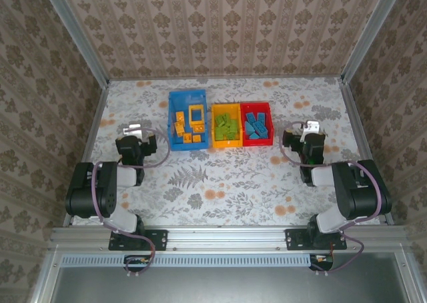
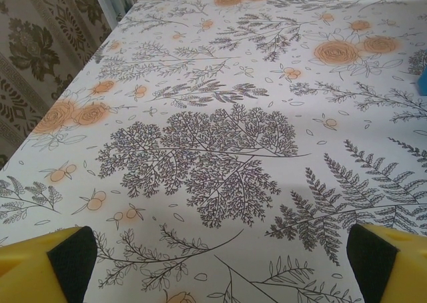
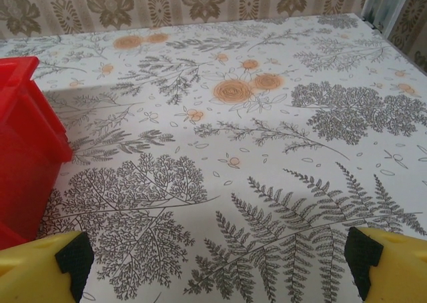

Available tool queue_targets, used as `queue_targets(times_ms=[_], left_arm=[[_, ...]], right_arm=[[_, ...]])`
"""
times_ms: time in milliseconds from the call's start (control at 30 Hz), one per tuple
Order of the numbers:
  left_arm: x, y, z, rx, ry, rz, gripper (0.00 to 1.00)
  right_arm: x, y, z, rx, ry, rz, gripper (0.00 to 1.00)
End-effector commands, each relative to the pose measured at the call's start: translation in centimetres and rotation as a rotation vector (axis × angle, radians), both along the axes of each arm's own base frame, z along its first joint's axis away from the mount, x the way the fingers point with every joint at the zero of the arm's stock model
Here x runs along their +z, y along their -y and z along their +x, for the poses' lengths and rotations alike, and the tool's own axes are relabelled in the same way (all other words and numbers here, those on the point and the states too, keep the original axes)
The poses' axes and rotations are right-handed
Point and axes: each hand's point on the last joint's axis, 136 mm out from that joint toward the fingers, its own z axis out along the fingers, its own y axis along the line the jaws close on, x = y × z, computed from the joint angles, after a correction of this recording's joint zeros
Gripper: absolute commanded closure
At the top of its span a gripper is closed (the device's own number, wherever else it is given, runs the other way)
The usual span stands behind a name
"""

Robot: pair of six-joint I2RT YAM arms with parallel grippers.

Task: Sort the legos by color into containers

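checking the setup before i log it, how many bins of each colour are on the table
blue bin: 1
yellow bin: 1
red bin: 1
total: 3

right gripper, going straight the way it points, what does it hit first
Probably the table, as the right gripper looks angled down at it. The red bin sits off to its left, out of that line, though depth is unclear.

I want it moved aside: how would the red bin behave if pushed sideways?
The red bin looks like rigid plastic, probably light and stiff. Low and wide, holding blue legos, it would likely slide, not tip, on the flat table.
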Motion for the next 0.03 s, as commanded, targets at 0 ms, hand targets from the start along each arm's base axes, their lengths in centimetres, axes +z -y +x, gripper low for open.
queue_targets(times_ms=[0], left_arm=[[1.62,0.03,0.84,-0.011,0.053,0.008,0.0]], right_arm=[[1.05,-0.89,0.36,0.05,0.048,-0.017,0.0]])
